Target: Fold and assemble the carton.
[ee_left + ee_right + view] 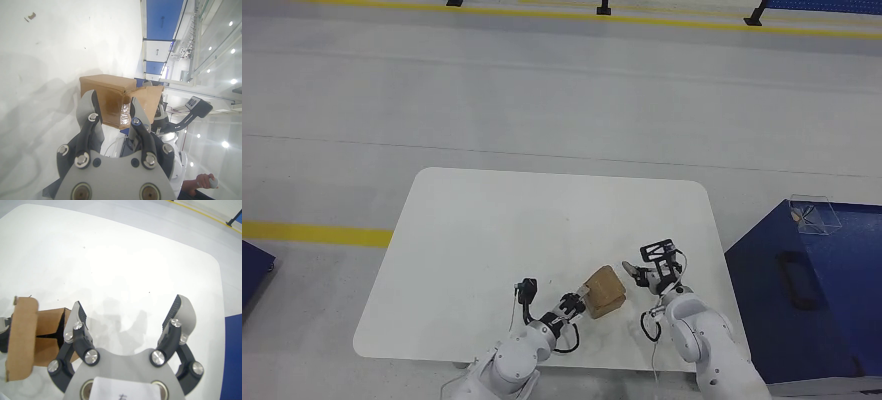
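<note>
A small brown carton [604, 291] lies on the white table [492, 230] near its front edge. My left gripper [577, 298] is at the carton's side where an open outer flap is hinged; its fingers [90, 100] stand open, spread across that side of the carton [107, 89]. On the opposite side, my right gripper [635, 272] is open wide [128, 303] with nothing between its fingers. It sits just beside the carton's open end, where one outer flap [22, 336] sticks out and two inner flaps [47, 321] are folded in with a dark gap between them.
A small cardboard scrap [31, 16] lies farther out on the table. A blue bin [812, 290] with a clear container [814, 213] on top stands right of the table. The table's front edge is close behind the carton.
</note>
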Controlling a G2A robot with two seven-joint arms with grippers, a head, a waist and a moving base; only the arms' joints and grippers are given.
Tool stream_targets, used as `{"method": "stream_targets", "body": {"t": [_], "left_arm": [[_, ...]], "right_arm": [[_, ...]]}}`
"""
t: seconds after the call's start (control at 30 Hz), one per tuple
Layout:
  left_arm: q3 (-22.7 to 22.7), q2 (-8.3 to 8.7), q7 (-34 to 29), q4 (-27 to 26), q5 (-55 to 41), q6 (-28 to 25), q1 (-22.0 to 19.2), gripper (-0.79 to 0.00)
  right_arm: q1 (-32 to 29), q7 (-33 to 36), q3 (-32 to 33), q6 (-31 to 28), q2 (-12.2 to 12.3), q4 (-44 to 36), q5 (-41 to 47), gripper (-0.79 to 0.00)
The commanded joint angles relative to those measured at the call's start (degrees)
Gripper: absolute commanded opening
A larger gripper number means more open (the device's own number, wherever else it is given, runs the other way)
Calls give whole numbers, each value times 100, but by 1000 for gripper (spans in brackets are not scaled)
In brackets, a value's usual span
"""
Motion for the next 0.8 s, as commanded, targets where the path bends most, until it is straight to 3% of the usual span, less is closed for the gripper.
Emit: {"method": "stream_targets", "body": {"t": [0.0,0.13,0.33,0.77], "left_arm": [[-5,2,-28,-7,36,36,-17,-437],[78,-12,-100,-13,130,142,-73,-413],[211,-52,-111,86,202,241,-177,-453],[197,-84,-60,148,169,173,-196,-483]], "right_arm": [[-90,99,75,-182,18,-147,77,0],[-223,175,28,-357,30,-324,11,0],[-289,200,5,-271,30,-432,-94,0],[-56,398,-73,-378,21,-27,-113,0]]}}
